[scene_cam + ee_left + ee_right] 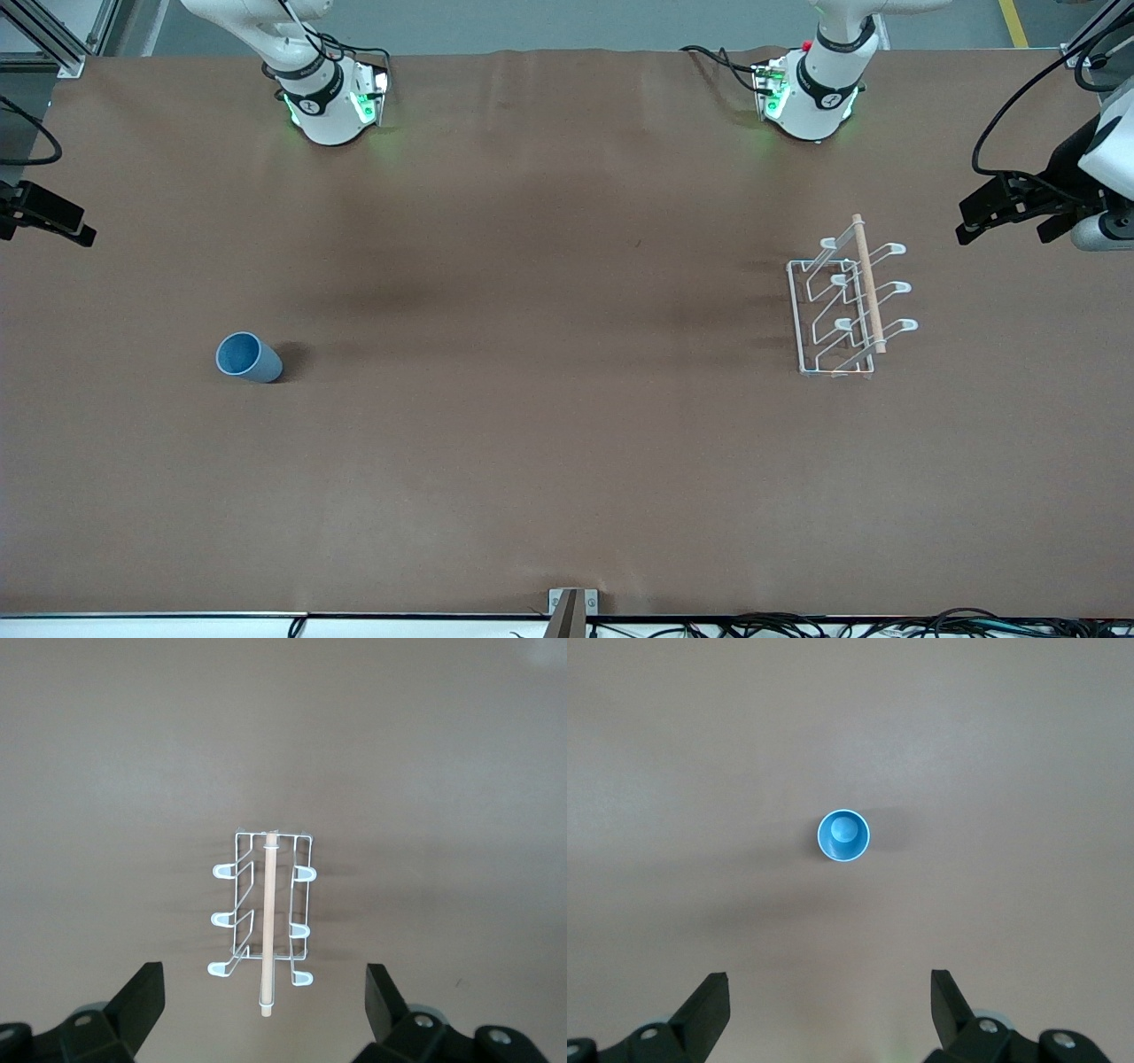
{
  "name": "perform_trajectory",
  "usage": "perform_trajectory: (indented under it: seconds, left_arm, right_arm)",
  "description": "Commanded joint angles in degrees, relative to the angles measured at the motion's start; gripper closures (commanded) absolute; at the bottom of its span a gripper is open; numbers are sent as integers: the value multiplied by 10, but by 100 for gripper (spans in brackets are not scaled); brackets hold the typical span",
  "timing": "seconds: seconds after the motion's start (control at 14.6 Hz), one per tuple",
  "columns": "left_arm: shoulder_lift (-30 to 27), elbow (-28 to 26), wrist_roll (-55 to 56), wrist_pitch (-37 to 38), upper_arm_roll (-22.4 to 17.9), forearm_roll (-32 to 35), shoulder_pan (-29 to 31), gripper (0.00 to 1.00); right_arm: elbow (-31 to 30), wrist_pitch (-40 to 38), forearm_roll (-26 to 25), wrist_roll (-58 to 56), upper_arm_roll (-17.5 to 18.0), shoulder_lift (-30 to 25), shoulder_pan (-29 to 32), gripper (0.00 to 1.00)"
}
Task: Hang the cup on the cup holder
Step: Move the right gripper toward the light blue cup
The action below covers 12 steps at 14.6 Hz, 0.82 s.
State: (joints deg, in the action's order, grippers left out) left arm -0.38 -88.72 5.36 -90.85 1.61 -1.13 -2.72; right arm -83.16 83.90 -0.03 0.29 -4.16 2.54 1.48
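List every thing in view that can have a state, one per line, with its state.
cup: upright on the table toward the right arm's end, mouth up, empty, not held.
cup holder: standing on the table toward the left arm's end, all six prongs bare, wooden rod along its top.
left gripper: open, holding nothing, high over the cup holder.
right gripper: open, holding nothing, high over the cup.

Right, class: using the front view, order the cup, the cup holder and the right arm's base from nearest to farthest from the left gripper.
1. cup holder, at the left arm's end, close by the left gripper.
2. right arm's base, toward the right arm's end.
3. cup, at the right arm's end, nearer the camera.
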Motion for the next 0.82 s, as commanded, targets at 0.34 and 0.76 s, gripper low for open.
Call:
perform_trajectory:
  seconds: [0.34,0.76]
  left_arm:
    - [14,8,1,-6,2,12,-4,0]
    - [17,7,-16,-2,2,13,-6,0]
  right_arm:
    - [1,-1,-8,-7,5,-3,4,0]
    - [-34,5,-8,-24,5,-2,9,0]
